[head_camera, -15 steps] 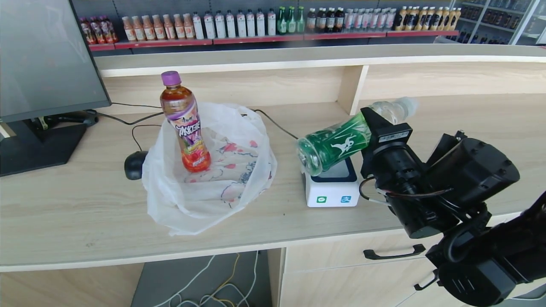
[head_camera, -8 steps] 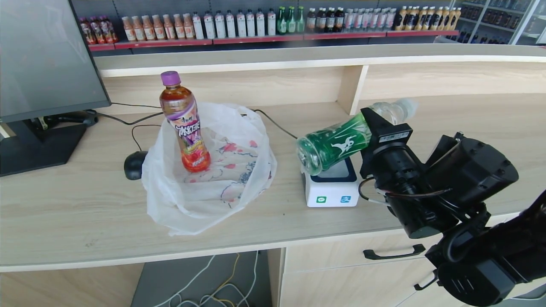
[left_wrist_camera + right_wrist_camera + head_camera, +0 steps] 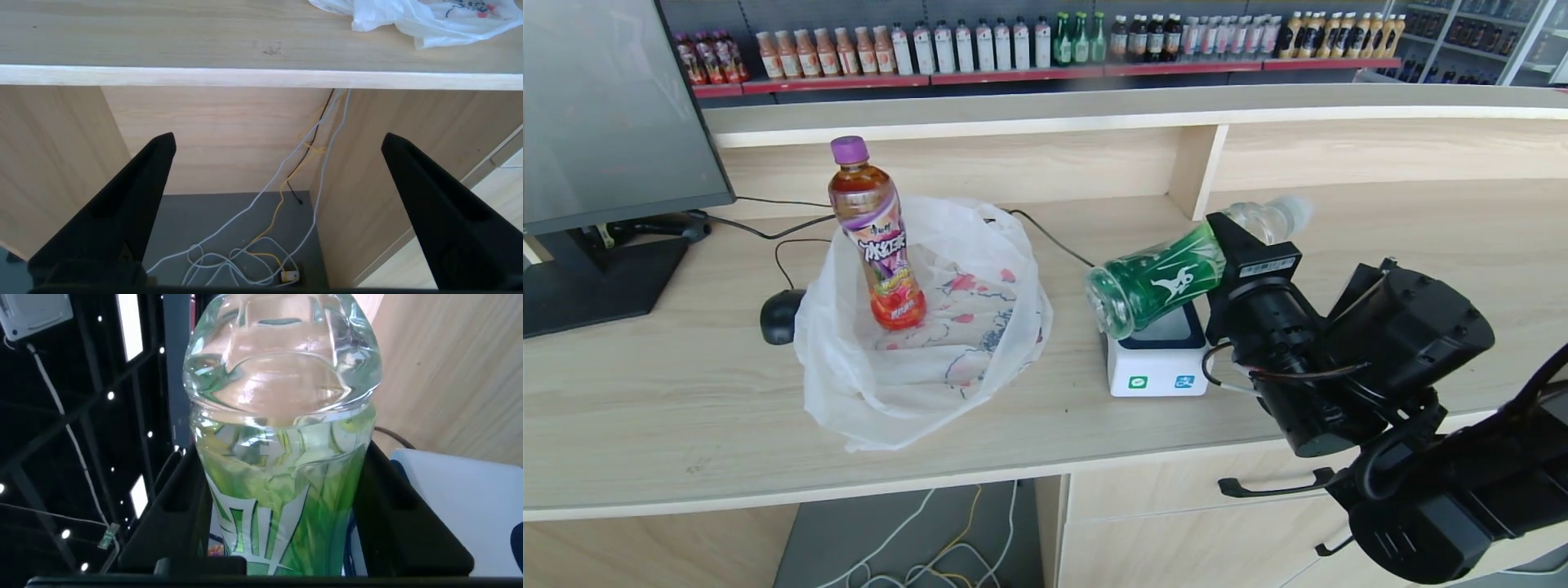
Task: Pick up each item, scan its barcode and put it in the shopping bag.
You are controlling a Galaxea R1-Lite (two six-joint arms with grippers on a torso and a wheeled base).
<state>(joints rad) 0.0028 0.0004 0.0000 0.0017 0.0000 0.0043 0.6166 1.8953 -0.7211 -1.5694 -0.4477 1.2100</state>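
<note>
The right gripper is clamped on the green bottle, its jaws pressed against both sides of the label near the shoulder. The bottle is held tilted over the scanner, base to the near left and clear neck to the far right; contact with the scanner cannot be told. A white figure is seen on the green label, and two small icons, one green and one blue, on the scanner's near face. Left of the scanner, a tea bottle with bold lettering is stood upright in the bag. The left gripper is spread wide below the counter, grasping nothing.
</note>
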